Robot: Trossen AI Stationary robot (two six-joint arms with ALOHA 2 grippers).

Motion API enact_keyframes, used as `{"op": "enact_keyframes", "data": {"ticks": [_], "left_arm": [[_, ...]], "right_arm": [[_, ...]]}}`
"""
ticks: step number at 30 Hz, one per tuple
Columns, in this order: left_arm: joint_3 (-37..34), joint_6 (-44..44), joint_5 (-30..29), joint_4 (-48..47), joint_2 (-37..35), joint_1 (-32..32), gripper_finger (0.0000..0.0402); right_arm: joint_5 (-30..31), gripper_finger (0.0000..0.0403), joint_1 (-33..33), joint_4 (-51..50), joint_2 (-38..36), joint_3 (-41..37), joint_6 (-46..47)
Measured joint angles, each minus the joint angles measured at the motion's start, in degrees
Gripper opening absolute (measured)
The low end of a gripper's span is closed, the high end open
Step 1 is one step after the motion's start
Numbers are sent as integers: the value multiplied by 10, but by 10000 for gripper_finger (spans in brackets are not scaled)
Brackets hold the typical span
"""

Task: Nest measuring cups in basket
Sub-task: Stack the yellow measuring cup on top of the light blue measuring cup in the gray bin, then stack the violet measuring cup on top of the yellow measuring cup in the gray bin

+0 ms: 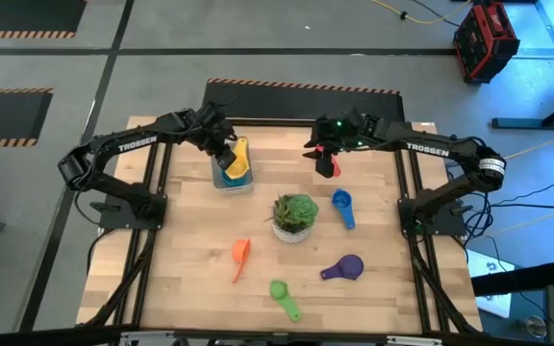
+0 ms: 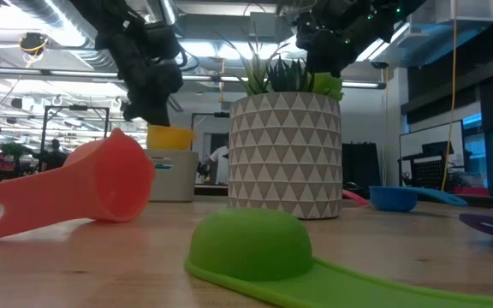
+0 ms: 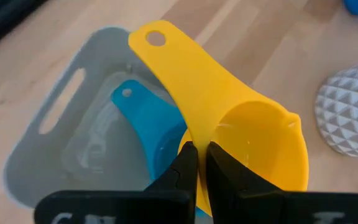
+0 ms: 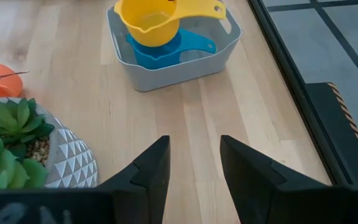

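Clamped on the yellow cup's (image 3: 229,118) rim, my left gripper (image 3: 196,163) holds it over the basket (image 1: 231,179), where a light blue cup (image 3: 151,121) already lies. Farther off, my right gripper (image 4: 194,163) hangs with fingers apart above bare wood, beside the potted plant (image 1: 294,217) and a red cup (image 1: 331,165).

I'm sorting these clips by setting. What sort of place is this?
Probably a robotics lab or workshop: a wooden table on a taped concrete floor, exposed ceiling ducts, and a red tool case beside loose cables.
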Motion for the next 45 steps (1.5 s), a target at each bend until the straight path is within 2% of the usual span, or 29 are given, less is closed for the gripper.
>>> {"op": "enact_keyframes", "data": {"ticks": [7, 13, 28, 45], "left_arm": [[-1, -17, -8, -16, 0, -6, 10], [-17, -33, -42, -14, 0, -31, 10], [-47, -34, -92, 21, 0, -40, 12], [-47, -16, -93, 20, 0, -41, 72]], "right_arm": [[0, 146, 0, 0, 0, 0, 0], [0, 146, 0, 0, 0, 0, 0], [0, 146, 0, 0, 0, 0, 0], [0, 146, 0, 0, 0, 0, 0]]}}
